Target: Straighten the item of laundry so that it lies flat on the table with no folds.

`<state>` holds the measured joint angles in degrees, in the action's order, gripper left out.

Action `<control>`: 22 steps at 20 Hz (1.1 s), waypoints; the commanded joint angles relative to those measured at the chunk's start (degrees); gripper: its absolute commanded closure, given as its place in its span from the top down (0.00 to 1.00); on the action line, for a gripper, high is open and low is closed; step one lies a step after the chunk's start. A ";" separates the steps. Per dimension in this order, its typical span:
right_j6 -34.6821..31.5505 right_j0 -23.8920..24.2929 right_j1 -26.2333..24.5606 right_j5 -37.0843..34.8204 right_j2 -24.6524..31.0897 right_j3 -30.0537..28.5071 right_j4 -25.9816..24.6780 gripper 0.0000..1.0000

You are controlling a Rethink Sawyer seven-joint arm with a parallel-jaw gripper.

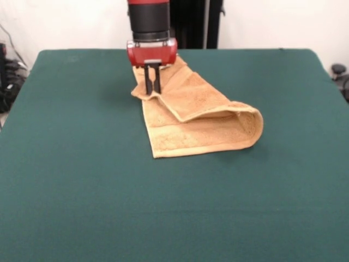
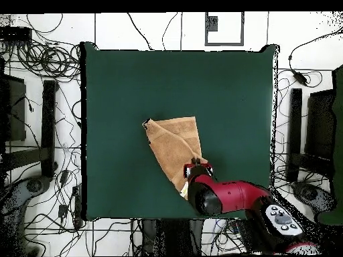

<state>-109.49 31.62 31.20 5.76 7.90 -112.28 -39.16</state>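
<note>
The orange-tan towel lies folded over on itself on the dark green surface, toward the far middle in the front view, with a rounded fold standing open at one end and a flat banded layer underneath. The end effector comes down at the towel's other end, its two dark fingers close together and seemingly pinching a raised edge of the cloth, though the grip itself is hard to make out. The red and black arm reaches in above it.
</note>
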 commanded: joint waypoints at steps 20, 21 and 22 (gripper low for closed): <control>-9.71 -7.22 4.13 -4.08 4.32 -6.11 9.77 0.00; -10.58 -8.45 3.73 -3.04 3.48 -6.21 10.54 0.00; -11.35 -9.59 3.46 -2.04 2.70 -6.46 11.38 0.00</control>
<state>-109.49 28.21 38.01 3.64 7.71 -116.25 -32.82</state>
